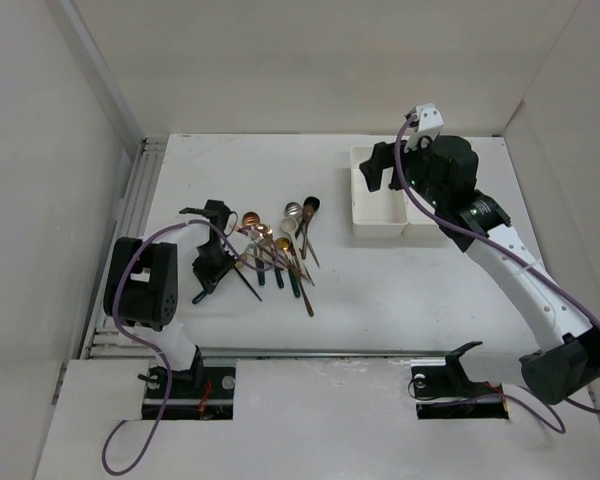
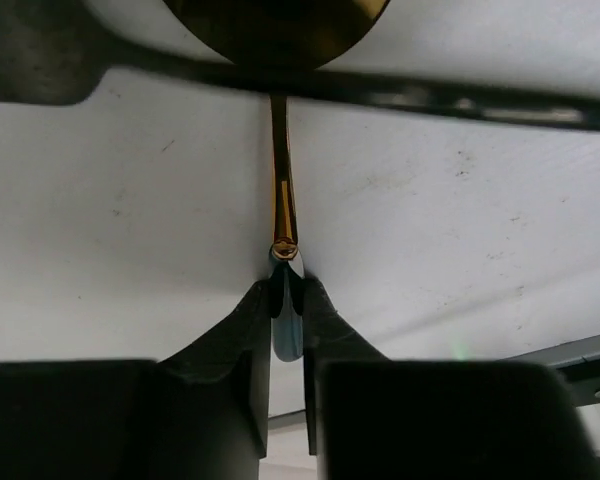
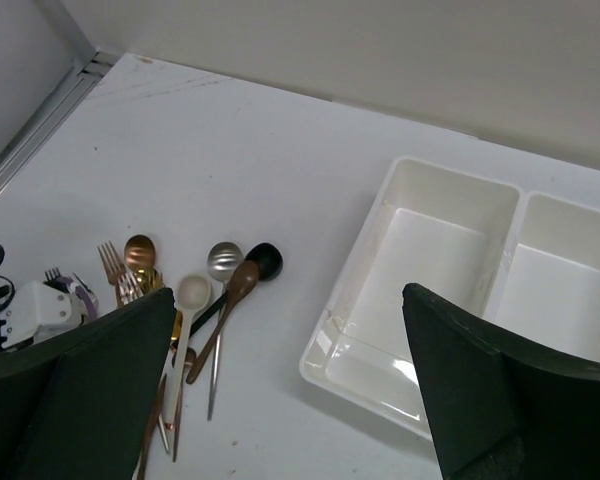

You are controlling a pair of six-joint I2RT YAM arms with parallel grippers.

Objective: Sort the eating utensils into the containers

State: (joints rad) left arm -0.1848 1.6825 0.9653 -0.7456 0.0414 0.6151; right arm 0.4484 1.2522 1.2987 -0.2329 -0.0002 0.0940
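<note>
Left gripper (image 2: 287,300): jaws pinched together on the teal handle end of a gold spoon (image 2: 283,190), which lies on the table (image 2: 130,250). A dark handle (image 2: 430,98) of another utensil lies across the spoon's neck, just below its bowl.

Pile (image 1: 280,245): remaining forks and spoons, fanned and overlapping, left of the table's centre, heads toward the far edge.

Tray (image 3: 450,172): two joined white compartments toward the far right of the table. No utensil is visible in either.

Right gripper (image 3: 288,300): jaws wide apart, holding nothing, hovering above the tray.

Handling (judged): the spoon is light, rigid, thin and smooth, so probably slippery. An end grip leaves the bowl far out, so it may pivot or droop; a hold nearer mid-handle would balance better. The crossing handle may drag along on the lift.
</note>
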